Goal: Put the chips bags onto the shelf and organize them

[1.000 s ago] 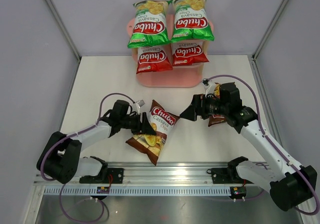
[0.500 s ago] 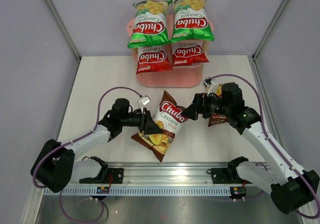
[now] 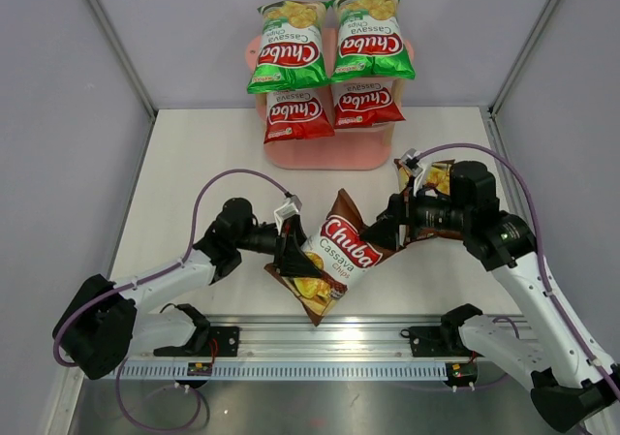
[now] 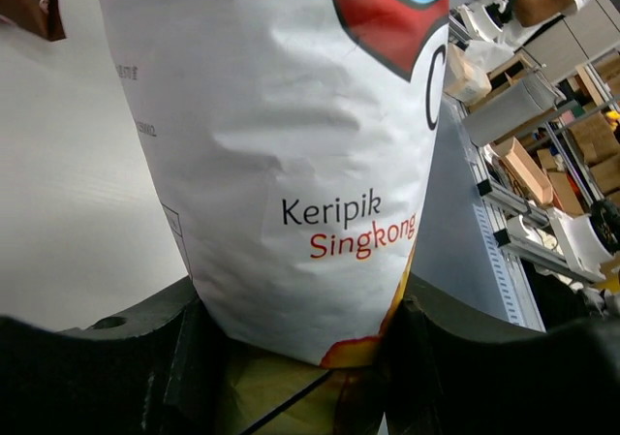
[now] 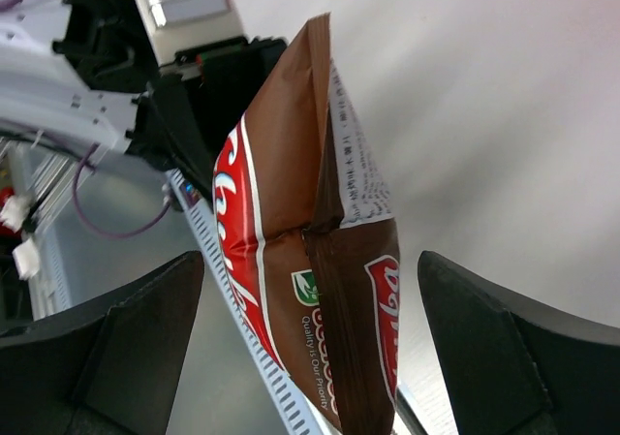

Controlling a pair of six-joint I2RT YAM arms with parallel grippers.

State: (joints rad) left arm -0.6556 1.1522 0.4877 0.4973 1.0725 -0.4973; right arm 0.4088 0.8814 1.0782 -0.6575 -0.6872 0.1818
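Observation:
My left gripper point(image 3: 291, 253) is shut on the lower end of a dark brown chips bag point(image 3: 341, 253), holding it tilted above the table. In the left wrist view the bag's white back point(image 4: 291, 144) fills the frame, pinched between both fingers point(image 4: 145, 357). My right gripper point(image 3: 387, 232) is open, its jaws standing wide on either side of that bag's upper end point(image 5: 320, 290) without touching it. A second brown bag point(image 3: 434, 178) lies on the table, partly under the right arm. The pink shelf point(image 3: 329, 154) holds two green bags point(image 3: 286, 47) on top and two red bags point(image 3: 298, 113) below.
White side walls close in the table on the left, back and right. A metal rail point(image 3: 320, 336) with both arm bases runs along the near edge. The left arm's purple cable point(image 3: 218, 185) loops above the table.
The left arm has carried the brown bag rightward toward the table's middle. The right gripper has risen, its open jaws now straddling the bag's upper end.

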